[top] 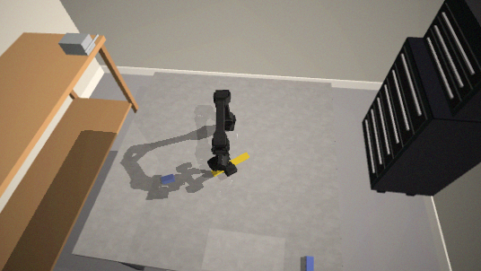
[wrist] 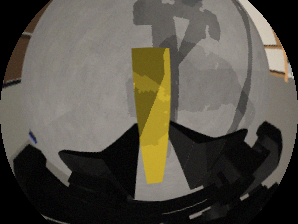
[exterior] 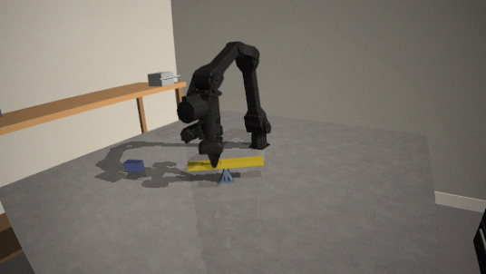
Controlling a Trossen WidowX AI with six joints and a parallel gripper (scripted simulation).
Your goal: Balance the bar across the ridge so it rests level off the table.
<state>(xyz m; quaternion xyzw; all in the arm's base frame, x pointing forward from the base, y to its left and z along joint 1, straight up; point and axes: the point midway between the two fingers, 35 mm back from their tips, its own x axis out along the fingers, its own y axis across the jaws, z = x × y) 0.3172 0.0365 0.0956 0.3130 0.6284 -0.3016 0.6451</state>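
Observation:
The yellow bar (top: 240, 159) (exterior: 247, 161) (wrist: 155, 107) is held above the table in my gripper (top: 224, 169) (exterior: 215, 164) (wrist: 152, 125), which is shut on it left of its middle in the exterior view. The bar looks nearly level there, its right end slightly higher than its left. The small blue-grey ridge (exterior: 227, 177) stands on the table under the bar's middle, just right of the fingers. Its top is at the bar's underside; whether they touch I cannot tell. The ridge is hidden in the top view and the wrist view.
A blue block (top: 167, 179) (exterior: 134, 165) lies on the table left of the bar, in the arm's shadow. Another blue block (top: 309, 263) is at the bottom right of the top view. A wooden bench (top: 40, 67) stands at the left and a black cabinet (top: 406, 148) at the right.

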